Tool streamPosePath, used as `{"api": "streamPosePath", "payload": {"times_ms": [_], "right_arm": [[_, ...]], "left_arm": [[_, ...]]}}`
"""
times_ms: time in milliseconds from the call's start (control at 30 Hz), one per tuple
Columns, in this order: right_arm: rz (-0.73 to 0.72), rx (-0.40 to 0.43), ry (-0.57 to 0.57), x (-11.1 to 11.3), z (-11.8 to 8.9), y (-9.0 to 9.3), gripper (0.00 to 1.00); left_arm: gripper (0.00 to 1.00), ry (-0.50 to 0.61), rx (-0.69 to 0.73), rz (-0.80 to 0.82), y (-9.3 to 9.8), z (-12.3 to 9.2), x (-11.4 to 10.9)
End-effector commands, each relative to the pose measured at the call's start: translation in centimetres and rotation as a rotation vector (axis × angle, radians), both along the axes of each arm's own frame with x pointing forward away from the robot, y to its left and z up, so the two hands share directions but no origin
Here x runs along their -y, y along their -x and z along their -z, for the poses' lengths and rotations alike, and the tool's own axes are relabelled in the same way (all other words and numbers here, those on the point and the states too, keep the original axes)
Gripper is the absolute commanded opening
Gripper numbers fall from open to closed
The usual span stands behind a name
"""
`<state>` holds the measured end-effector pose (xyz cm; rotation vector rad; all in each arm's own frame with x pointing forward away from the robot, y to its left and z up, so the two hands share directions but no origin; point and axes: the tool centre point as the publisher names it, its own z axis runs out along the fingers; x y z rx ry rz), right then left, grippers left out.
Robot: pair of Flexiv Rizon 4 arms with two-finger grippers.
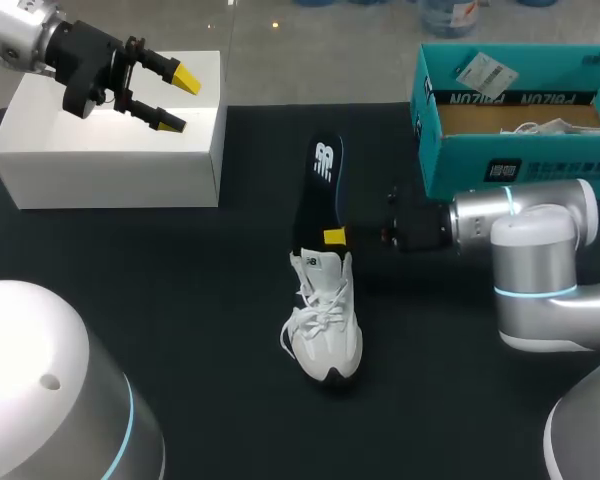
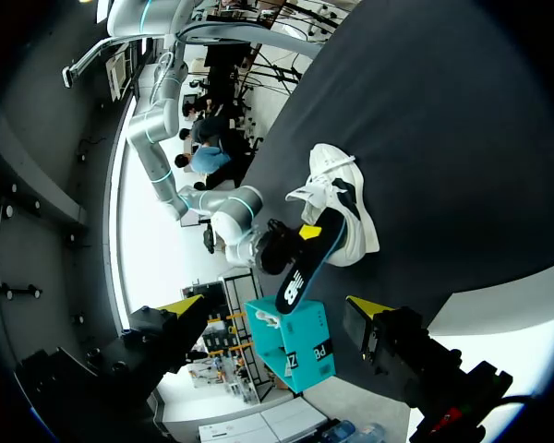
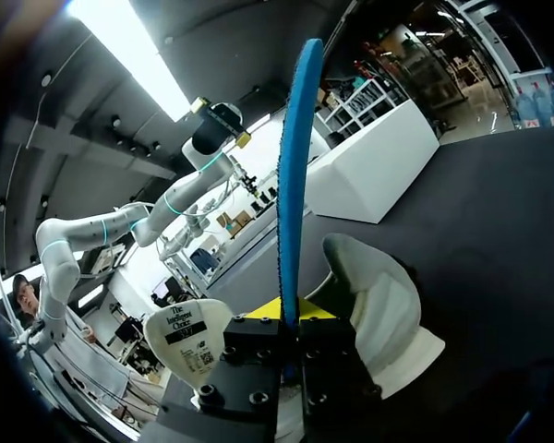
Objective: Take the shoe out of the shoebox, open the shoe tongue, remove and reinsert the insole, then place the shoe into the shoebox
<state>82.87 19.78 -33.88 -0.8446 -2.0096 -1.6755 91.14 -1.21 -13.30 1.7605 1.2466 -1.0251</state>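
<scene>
**Right claw pinching insole at shoe heel; left claw idle**

Right gripper point(image 1: 332, 237), arm entering from the right, is clamped on the insole point(image 1: 319, 185). The right wrist view shows the insole edge-on running up between the two fingers, and one yellow tip shows against it in the head view.

The insole is black on the face seen from above and blue along the edge. A white logo is printed at the far end; I am not reading it. Its near end sits at the heel opening of the shoe point(image 1: 327, 325), and the rest sticks out behind the shoe, away from the toe. I can't tell how deep it goes inside.

The shoe is white with a dark sole and white laces. It stands on the dark table point(image 1: 180, 300) near the middle, toe pointing away from the shoebox point(image 1: 510, 160). In the right wrist view the tongue point(image 3: 186, 337) stands up beside the gripper and carries a black printed label.

The shoebox is teal, open, and at the far right of the table, well apart from the shoe. There is dark lettering on its front wall and a square label beside it. A paper tag point(image 1: 485, 72) rests against the inner wall. Something white with laces lies inside; I can't tell what it is.

Left gripper point(image 1: 177, 100) hangs over the white block point(image 1: 110, 150) at the far left, fingers spread and holding nothing.
</scene>
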Motion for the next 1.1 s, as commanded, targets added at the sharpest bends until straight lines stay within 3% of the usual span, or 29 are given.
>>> {"api": "streamPosePath", "payload": {"times_ms": [33,100,133,233,500,700,800,833,900,1100], "right_arm": [[-0.005,-0.007,0.007,-0.2,0.0,0.1,0.00],[-0.005,-0.002,0.011,-0.2,-0.3,0.0,0.00],[-0.004,0.002,0.013,-0.2,-0.4,0.0,0.11],[-0.001,0.012,0.022,-0.1,-0.8,-0.2,0.24],[0.004,0.038,0.045,0.2,-1.9,-0.5,0.29],[0.003,0.063,0.073,0.8,-3.1,-1.3,0.27],[0.001,0.076,0.088,1.2,-3.6,-1.8,0.20],[-0.001,0.077,0.094,1.3,-3.6,-2.0,0.16],[-0.005,0.080,0.104,1.3,-3.8,-2.2,0.00],[-0.040,0.061,0.135,1.5,-3.7,-2.3,0.00]], "left_arm": [[1.00,-0.003,0.002,-0.001,0.1,0.0,0.0],[1.00,-0.003,0.002,-0.001,0.1,0.0,0.0],[1.00,-0.003,0.002,-0.001,0.1,0.0,0.0],[1.00,-0.003,0.002,-0.001,0.1,0.0,0.0],[1.00,-0.003,0.002,-0.001,0.1,0.0,0.0],[1.00,-0.003,0.002,-0.001,0.1,0.0,0.0],[1.00,-0.003,0.002,-0.001,0.1,0.0,0.0],[1.00,-0.003,0.002,-0.001,0.1,0.0,0.0],[1.00,-0.003,0.002,-0.001,0.1,0.0,0.0],[1.00,-0.003,0.002,-0.001,0.1,0.0,0.0]]}}
